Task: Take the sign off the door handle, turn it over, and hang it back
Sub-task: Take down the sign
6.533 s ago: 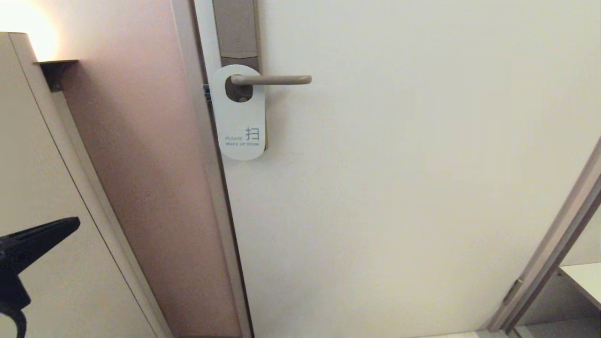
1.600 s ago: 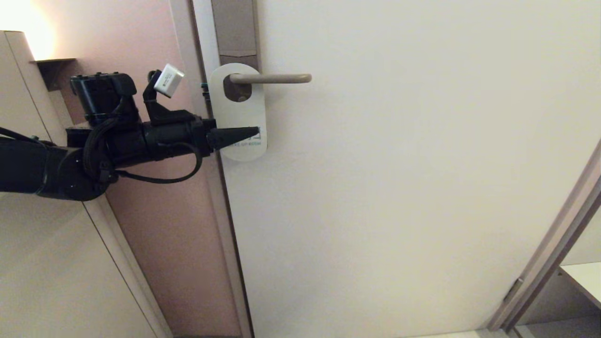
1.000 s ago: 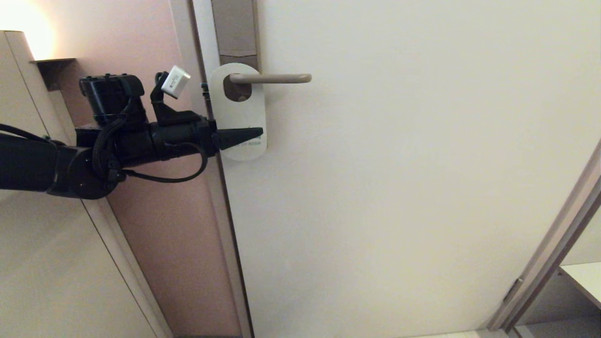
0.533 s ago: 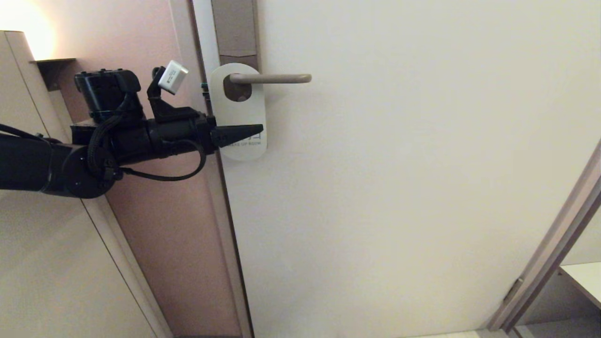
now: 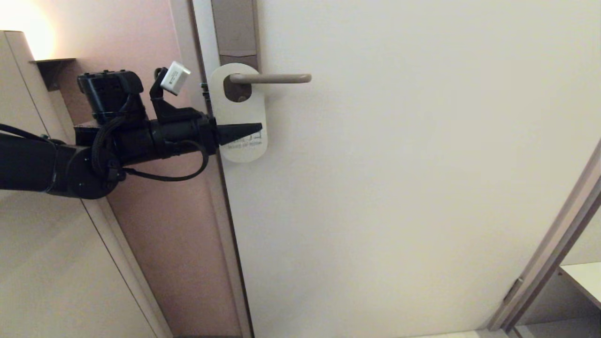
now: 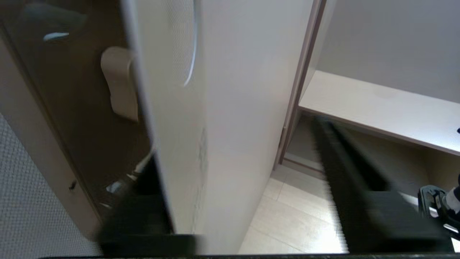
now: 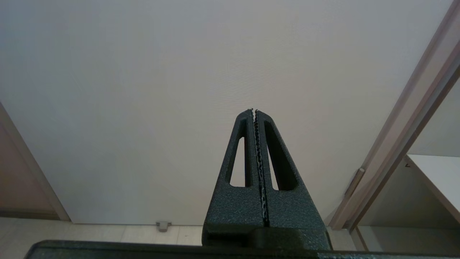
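Note:
The sign (image 5: pixel 237 110) hangs by its oval hole on the door handle (image 5: pixel 274 78), white "MAKE UP ROOM" side out. The handle sticks out from a grey-brown lock plate (image 5: pixel 235 28). My left gripper (image 5: pixel 251 129) reaches in from the left across the sign's lower part. In the left wrist view the left gripper (image 6: pixel 235 144) is open, with the sign (image 6: pixel 169 108) edge-on between its jaws. One finger (image 6: pixel 147 187) is behind the card and the other finger (image 6: pixel 359 180) stands well in front. The handle's base (image 6: pixel 118 82) shows behind. My right gripper (image 7: pixel 254 109) is shut and empty, facing the door, out of the head view.
The pale door (image 5: pixel 399 164) fills the middle. Left of it are the door frame (image 5: pixel 211 155), a pink wall (image 5: pixel 141 211) and a beige panel (image 5: pixel 37 263). At the right are another frame (image 5: pixel 549 253) and a shelf (image 5: pixel 584 277).
My left arm rose from the lower left to the sign and set its jaws across the lower part. In the last half second it barely moved. The sign's lower end shifted slightly.

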Tool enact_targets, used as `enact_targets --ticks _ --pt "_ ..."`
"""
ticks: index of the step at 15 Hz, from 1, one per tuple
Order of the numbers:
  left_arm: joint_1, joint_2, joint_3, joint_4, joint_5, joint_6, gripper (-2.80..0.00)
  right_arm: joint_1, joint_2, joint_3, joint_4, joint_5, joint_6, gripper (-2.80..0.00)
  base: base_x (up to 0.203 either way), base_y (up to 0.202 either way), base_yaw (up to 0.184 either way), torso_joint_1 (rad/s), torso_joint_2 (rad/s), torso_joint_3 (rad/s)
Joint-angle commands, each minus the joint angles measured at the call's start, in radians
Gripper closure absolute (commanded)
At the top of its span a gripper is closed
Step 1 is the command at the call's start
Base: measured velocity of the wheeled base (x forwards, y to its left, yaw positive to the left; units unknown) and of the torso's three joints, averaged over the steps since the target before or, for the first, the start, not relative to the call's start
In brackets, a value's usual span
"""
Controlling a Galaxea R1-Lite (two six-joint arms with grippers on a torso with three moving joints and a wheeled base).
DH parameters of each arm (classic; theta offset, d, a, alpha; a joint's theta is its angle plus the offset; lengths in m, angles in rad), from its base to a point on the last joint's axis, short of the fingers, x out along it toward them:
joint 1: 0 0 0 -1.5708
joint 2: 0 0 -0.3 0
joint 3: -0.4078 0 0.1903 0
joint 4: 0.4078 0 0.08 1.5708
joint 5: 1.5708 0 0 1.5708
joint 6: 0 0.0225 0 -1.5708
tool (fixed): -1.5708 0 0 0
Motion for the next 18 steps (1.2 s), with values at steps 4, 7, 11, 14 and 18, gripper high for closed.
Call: enact_targets --ticks 4,7,11,14,18 --pt "0.0 0.003 0.001 -0.007 -0.003 -0.005 0.0 0.0 0.0 0.0 0.0 0.0 -0.001 0.0 0.0 0.0 0.0 0.0 0.0 0.0" --pt "0.001 -0.008 0.003 -0.007 -0.003 -0.005 0.0 0.0 0.0 0.0 0.0 0.0 -0.001 0.0 0.0 0.0 0.0 0.0 0.0 0.0" --pt "0.0 -0.029 0.004 -0.006 0.009 -0.002 0.0 0.0 0.0 0.0 0.0 0.0 -0.001 0.0 0.0 0.0 0.0 0.0 0.0 0.0" --pt "0.0 -0.037 0.004 -0.009 0.038 0.004 0.0 0.0 0.0 0.0 0.0 0.0 -0.001 0.0 0.0 0.0 0.0 0.0 0.0 0.0" --pt "-0.038 -0.044 0.004 -0.008 0.094 0.006 0.0 0.0 0.0 0.0 0.0 0.0 -0.001 0.0 0.0 0.0 0.0 0.0 0.0 0.0"
